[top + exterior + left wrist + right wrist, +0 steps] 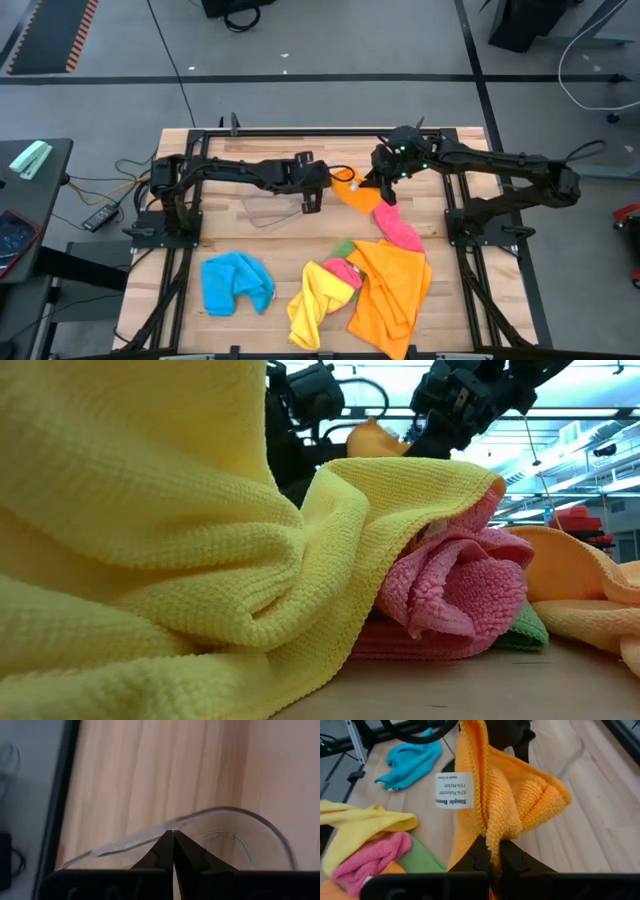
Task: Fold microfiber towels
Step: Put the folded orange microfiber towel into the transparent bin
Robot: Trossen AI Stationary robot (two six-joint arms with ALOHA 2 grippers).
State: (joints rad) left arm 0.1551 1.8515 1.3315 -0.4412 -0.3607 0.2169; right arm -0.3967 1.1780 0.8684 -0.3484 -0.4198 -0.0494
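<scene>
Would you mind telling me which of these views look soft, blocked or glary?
Low view: the yellow towel fills the frame up close, and the background is washed out. Left wrist view: the clear tub and wood look soft. Right wrist view: the orange towel and its label are sharp.

The right hand (492, 854) pinches a hanging orange towel (512, 800) with a white label (454, 790) above the wooden table (590, 820).

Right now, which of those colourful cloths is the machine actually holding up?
The small orange towel, the one with the white label, pinched in the right gripper. All the other towels lie loose on the table.
</scene>
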